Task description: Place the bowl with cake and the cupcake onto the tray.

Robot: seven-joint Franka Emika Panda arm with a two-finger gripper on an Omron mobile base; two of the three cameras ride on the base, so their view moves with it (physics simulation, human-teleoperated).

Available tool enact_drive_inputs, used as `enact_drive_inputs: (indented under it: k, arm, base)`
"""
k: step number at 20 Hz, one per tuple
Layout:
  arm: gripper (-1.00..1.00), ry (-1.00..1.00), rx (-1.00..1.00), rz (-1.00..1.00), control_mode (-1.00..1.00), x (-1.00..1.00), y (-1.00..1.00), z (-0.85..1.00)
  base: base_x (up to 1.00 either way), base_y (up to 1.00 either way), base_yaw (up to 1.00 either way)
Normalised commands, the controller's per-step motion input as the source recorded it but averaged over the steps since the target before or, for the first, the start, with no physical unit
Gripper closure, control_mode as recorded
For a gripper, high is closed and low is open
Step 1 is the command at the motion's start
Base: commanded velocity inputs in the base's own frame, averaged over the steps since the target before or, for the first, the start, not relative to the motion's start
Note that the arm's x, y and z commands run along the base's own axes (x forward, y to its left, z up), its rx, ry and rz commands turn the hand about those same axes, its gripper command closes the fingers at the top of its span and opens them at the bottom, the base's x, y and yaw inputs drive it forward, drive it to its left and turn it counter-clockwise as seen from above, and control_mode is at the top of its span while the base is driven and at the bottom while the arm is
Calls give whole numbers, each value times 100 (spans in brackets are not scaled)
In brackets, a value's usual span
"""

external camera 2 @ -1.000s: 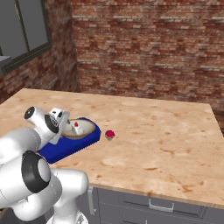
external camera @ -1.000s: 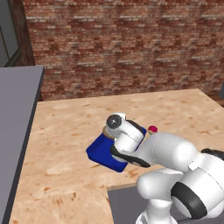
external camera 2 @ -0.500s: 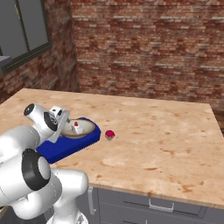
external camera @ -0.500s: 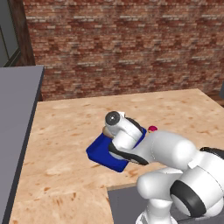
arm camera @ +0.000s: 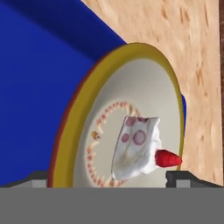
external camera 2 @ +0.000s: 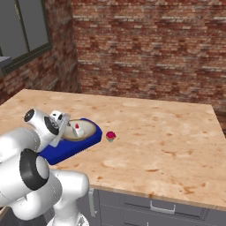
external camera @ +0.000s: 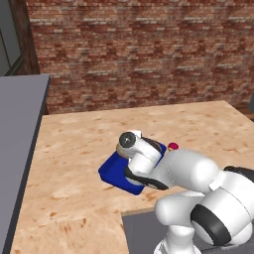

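Taking the tray [external camera 2: 66, 150] as the landmark and reading the right base view from left to right: at the tray's left stands the white arm, its gripper [external camera 2: 65, 126] just above the tray's near-left part with the jaws spread wide and nothing between them (in the hand view the two dark finger tips sit at either side of the dish, clear of it). Over the last second the hand has sunk a little toward the tray while the jaws stayed fully parted, so the release looks finished. Next, the bowl with cake [external camera 2: 81, 130] rests on the tray's right half, its rim reaching the tray's far-right edge, the white slice with its red dot upright inside. Right of the tray, just off its right end on the bare wooden counter [external camera 2: 167, 141], sits the cupcake [external camera 2: 111, 136], apart from the tray. By my reading half the task is done; the cupcake is what remains.
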Motion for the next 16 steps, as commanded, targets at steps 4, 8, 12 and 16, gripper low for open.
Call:
enact_drive_inputs:
  k: [4,8,12,16]
  arm:
    - [-100,0,0,0,-100,-2,0,-28]
    - [-100,0,0,0,-100,-6,0,-21]
    - [-100,0,0,0,-100,-12,0,-13]
    - [-100,0,0,0,-100,-20,5,-5]
  base:
    - [0,0,0]
    - [0,0,0]
    - [0,0,0]
    - [0,0,0]
